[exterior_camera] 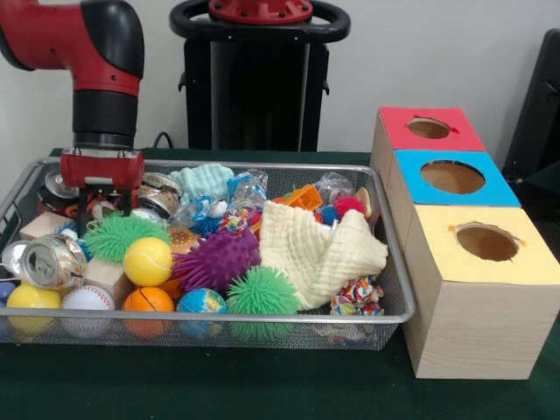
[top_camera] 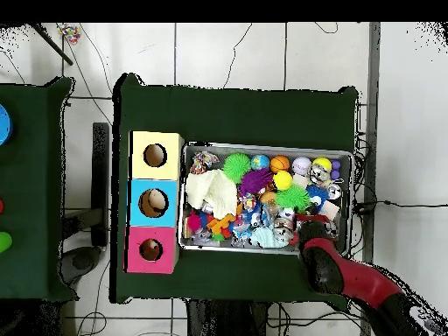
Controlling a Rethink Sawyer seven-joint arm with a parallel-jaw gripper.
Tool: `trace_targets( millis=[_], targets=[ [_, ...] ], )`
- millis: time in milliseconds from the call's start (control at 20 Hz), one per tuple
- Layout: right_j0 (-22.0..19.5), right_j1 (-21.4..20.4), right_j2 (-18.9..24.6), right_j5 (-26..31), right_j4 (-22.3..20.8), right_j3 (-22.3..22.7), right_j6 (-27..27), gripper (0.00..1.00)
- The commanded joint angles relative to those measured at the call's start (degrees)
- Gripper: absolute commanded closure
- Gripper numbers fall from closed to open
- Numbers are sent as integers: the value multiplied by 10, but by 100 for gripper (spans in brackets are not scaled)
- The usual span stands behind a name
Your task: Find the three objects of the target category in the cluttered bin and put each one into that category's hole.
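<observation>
My tool [exterior_camera: 103, 203] dips into the bin's [exterior_camera: 262, 320] corner farthest from the boxes [exterior_camera: 455, 262]; clutter hides its grip, so I cannot tell.

Front view: low and close, across the counter [exterior_camera: 262, 385], facing the robot pedestal [exterior_camera: 259, 74] at the far side; fills most of the frame with the bin [exterior_camera: 385, 262] and three wooden boxes [exterior_camera: 464, 289]. Overhead view: high, straight down, far off, robot base at the bottom, showing the whole counter [top_camera: 236, 109] plus surrounding floor [top_camera: 227, 52]. Shared by both: bin [top_camera: 185, 197], boxes [top_camera: 136, 203], arm [exterior_camera: 96, 52] [top_camera: 350, 276]; turned half round between them.
</observation>
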Motion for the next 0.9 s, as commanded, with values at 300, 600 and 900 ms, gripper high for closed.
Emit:
trace_targets(
  millis=[300,600,900],
  targets=[
    [-63,91,-39,81,-74,42,54,0],
    [-55,88,-47,62,-84,40,51,100],
    [-51,87,-46,78,-60,44,66,100]
  ],
)
